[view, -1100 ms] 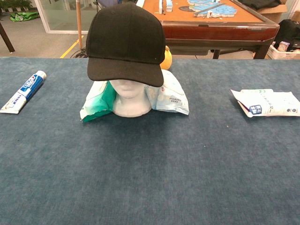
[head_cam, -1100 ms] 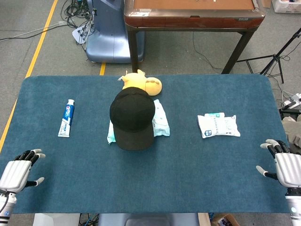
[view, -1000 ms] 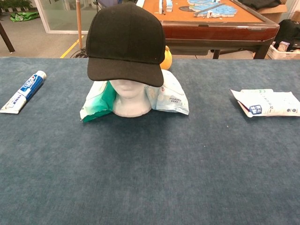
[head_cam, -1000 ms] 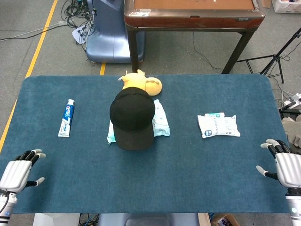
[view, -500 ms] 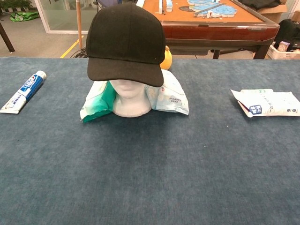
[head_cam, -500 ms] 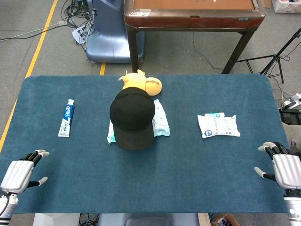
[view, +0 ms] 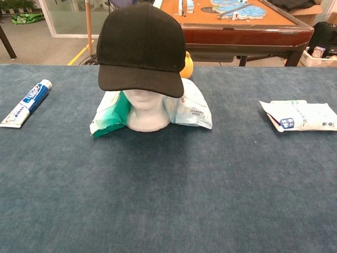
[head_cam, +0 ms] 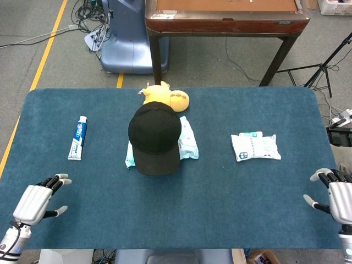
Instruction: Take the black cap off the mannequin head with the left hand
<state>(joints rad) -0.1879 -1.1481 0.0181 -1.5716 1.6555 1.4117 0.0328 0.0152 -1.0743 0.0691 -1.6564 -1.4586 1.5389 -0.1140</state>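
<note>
A: Starting at the left, what's there?

B: The left hand (head_cam: pixel 37 200) is at the near left corner of the blue table (head_cam: pixel 220 198), palm down, fingers spread, holding nothing. It only shows from the head camera; the chest view doesn't catch it.

A: And beyond it?

B: A toothpaste tube (head_cam: pixel 78 137), white and blue, lying flat further back on the left, well apart from the hand.

A: Where's the cap?

B: The black cap (view: pixel 141 46) sits on the white mannequin head (view: pixel 147 108), around the middle of the table, brim pointing toward the near edge. The brim hangs low over the face, so only the lower face and neck show in the chest view. From above, the cap hides the head completely.

A: What's that around its base?

B: Two soft packets lie beside the mannequin head, a white and green one on the left and a white and pale blue one on the right. Just behind, at the far edge, is a yellow plush toy (head_cam: pixel 165 97), touching or nearly touching the back of the cap from above.

A: To the right?

B: A white plastic packet (head_cam: pixel 255 147) with blue printing, lying flat on its own, well apart from the cap.

A: And the other hand?

B: The right hand (head_cam: pixel 338 192) is at the near right edge, fingers apart, empty, partly off the table's side.
</note>
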